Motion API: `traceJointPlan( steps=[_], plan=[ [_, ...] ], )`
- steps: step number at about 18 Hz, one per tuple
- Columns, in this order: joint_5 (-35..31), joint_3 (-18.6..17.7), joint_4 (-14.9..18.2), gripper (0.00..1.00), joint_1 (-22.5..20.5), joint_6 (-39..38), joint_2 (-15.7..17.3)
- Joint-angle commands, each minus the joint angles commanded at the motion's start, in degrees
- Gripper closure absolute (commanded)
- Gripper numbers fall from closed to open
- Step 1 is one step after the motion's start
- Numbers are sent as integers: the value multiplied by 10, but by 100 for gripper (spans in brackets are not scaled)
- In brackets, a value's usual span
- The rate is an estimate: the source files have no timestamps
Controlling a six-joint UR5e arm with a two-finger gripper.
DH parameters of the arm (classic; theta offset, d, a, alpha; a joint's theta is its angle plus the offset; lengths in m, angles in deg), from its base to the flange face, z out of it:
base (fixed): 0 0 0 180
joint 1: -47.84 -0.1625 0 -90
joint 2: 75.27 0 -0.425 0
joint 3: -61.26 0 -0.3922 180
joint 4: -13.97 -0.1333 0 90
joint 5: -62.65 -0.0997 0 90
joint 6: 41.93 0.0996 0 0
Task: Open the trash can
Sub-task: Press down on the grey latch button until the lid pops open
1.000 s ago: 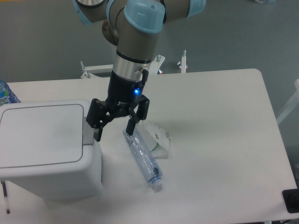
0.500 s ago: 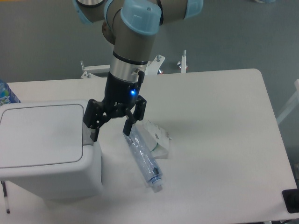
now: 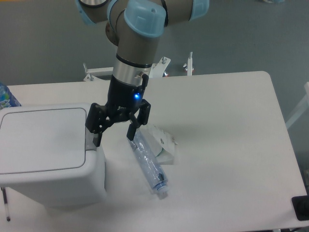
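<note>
The trash can point(image 3: 46, 154) is a large white boxy bin at the left of the table, its flat lid down. A grey push-button point(image 3: 90, 141) shows at its right rim. My gripper point(image 3: 114, 137) hangs just right of the bin, open with nothing between the fingers. Its left fingertip point(image 3: 97, 140) sits right at the grey button; I cannot tell whether it touches. The right fingertip point(image 3: 131, 133) is high above the clear plastic bottle point(image 3: 148, 164) lying on the table.
A white crumpled packet point(image 3: 163, 142) lies beside the bottle. A blue-labelled bottle point(image 3: 6, 96) peeks in at the left edge behind the bin. The white table point(image 3: 227, 145) stretches to the right.
The gripper has barely moved since a second ago. It has held still over the last half second. The lid stays down.
</note>
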Motion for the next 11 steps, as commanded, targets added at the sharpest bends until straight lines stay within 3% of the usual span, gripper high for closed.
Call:
traceJointPlan(
  steps=[11],
  plan=[
    [-1,-4,0,0,0,3,1]
  ],
)
